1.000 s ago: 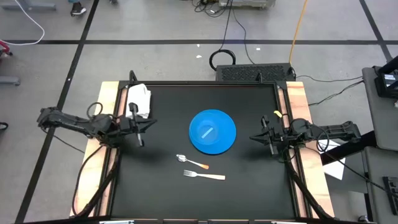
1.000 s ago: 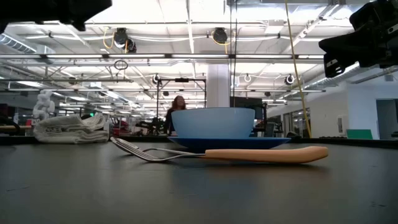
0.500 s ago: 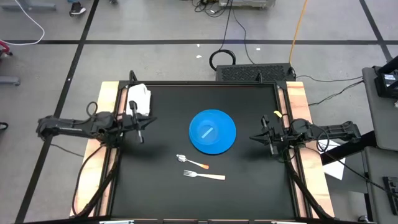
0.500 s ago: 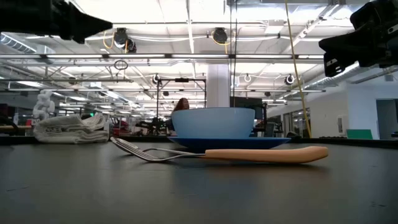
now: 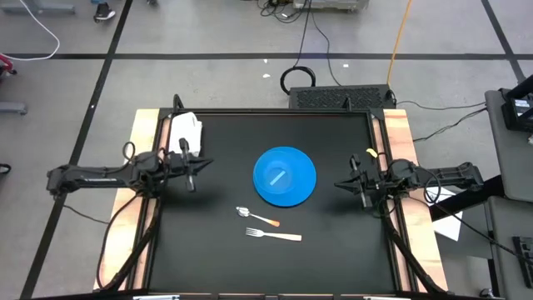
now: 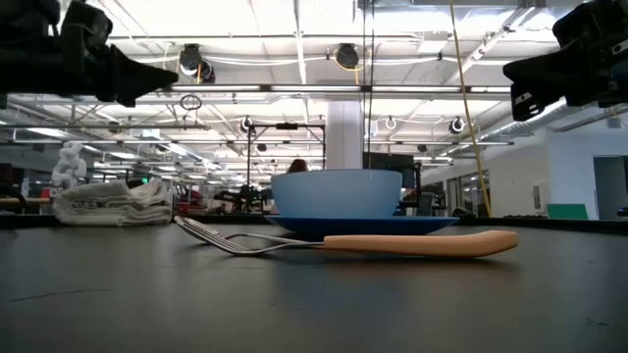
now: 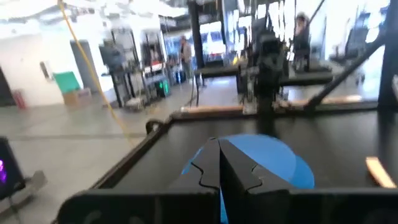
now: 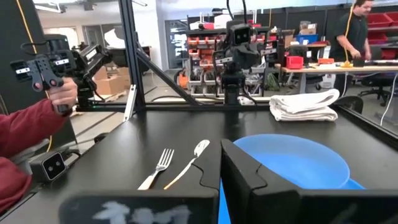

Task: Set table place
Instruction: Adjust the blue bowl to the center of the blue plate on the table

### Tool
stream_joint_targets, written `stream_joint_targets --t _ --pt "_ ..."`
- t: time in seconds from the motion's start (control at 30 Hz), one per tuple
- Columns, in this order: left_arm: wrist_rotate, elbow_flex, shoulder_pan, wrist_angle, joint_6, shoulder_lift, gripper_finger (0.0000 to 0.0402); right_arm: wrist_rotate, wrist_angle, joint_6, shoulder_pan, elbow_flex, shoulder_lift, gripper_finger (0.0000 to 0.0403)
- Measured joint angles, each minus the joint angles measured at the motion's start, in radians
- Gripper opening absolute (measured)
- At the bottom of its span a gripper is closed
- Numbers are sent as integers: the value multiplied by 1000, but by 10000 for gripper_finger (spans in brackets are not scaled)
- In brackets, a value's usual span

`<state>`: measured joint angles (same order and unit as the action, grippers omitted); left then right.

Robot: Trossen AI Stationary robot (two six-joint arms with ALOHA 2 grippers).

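On the matte black table (image 5: 216, 250) a round blue plate (image 5: 285, 176) holds a smooth bowl (image 6: 337, 193); a wooden-handled fork (image 5: 273, 235) and spoon (image 5: 256, 217) lie just beside it, a folded white cloth (image 5: 186, 133) at the far corner. The left gripper (image 5: 196, 162) and right gripper (image 5: 340, 184) hover at opposite edges, fingers pressed together.

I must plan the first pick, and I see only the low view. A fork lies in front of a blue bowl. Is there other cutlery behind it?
Observer: Yes. A spoon lies between the fork and the blue bowl; it touches neither.
Operator: Is the bowl near the table centre?
Observer: About the centre of the table.
Operator: The white cloth, where is it?
Observer: The folded cloth lies at the far left corner, beside the left claw.
Operator: Are the claws holding something?
Observer: No. Both are shut and empty; the right claw hangs at the right edge.
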<state>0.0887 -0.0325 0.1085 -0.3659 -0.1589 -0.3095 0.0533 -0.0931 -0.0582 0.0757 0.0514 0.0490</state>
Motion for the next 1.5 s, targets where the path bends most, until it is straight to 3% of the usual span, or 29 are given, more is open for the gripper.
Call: stream_joint_targets --t 0.17,0.57,0.9,1.3,1.5 --pt "-15 23 0 12 12 16 0 0 -1 -4 0 0 0 0" --pt "-220 23 -1 19 58 17 0 0 -3 8 0 0 0 0" --pt "-224 23 0 148 75 15 9 0 0 -34 0 0 0 0" --pt "-220 22 0 126 60 16 19 0 -7 -53 0 0 0 0" --pt "-215 22 0 180 -37 16 19 0 -14 -51 0 0 0 0"
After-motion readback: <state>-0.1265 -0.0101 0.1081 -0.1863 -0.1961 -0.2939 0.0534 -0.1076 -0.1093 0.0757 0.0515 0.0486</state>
